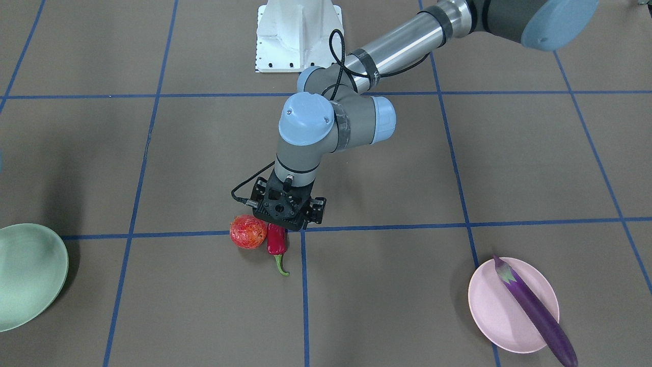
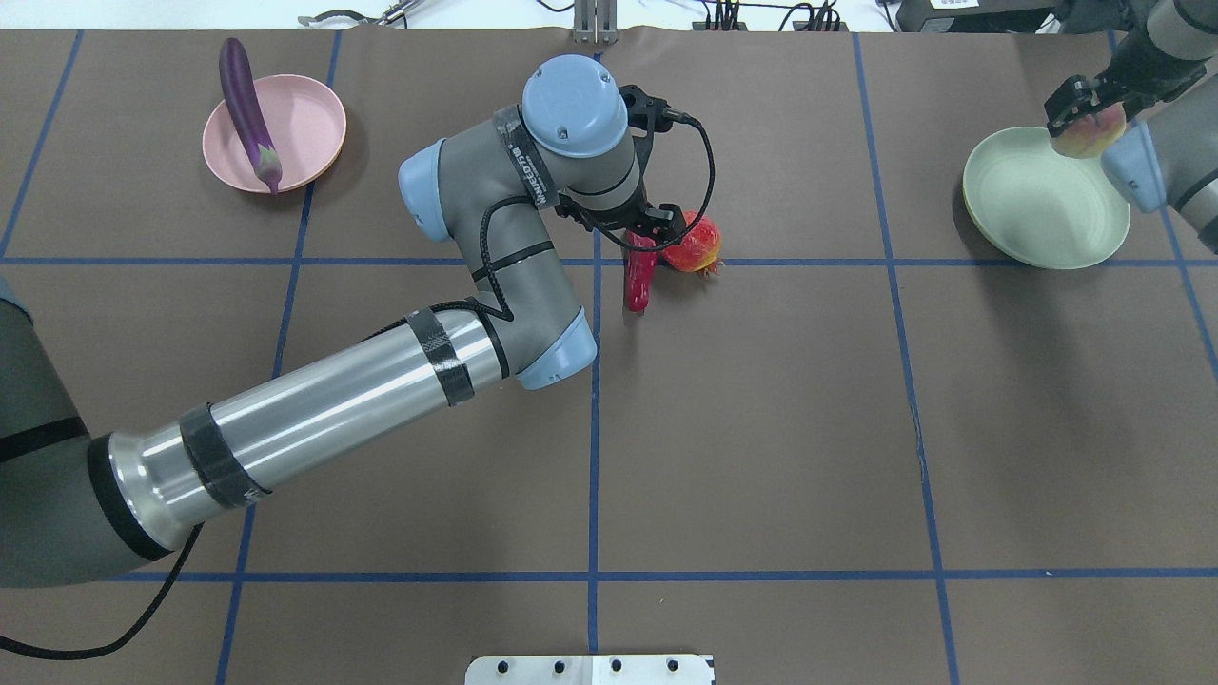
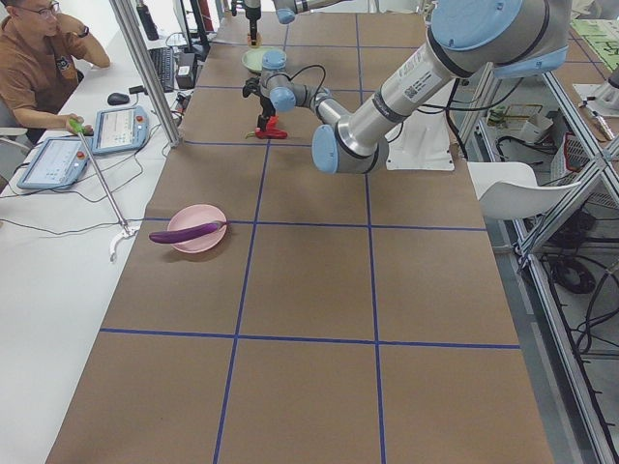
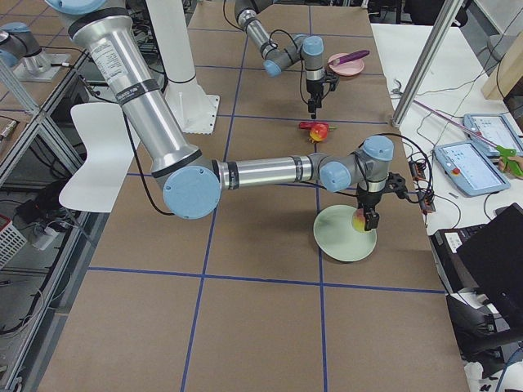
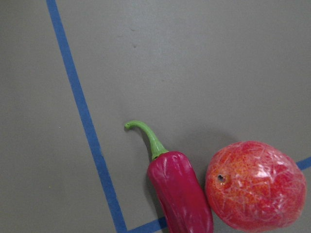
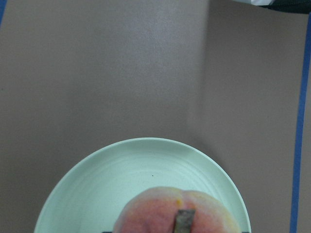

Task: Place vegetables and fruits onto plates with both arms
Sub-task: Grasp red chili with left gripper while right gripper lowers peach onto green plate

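Left claw [image 2: 655, 231]: hangs above chili pepper [image 2: 638, 282] and pomegranate [image 2: 693, 244], side by side on surface [image 2: 761, 428] directly beneath; fingers wide open, holding nothing. Right claw [image 2: 1085, 109]: clenched on peach [image 2: 1091, 133], green plate [image 2: 1028, 205] just below.

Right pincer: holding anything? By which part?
Yes. The right pincer holds the peach across its round sides, above the mint plate. The exact contact spots are hidden.

The eggplant [image 1: 530, 306] looks glossy, the pink plate [image 1: 491, 306] matte.
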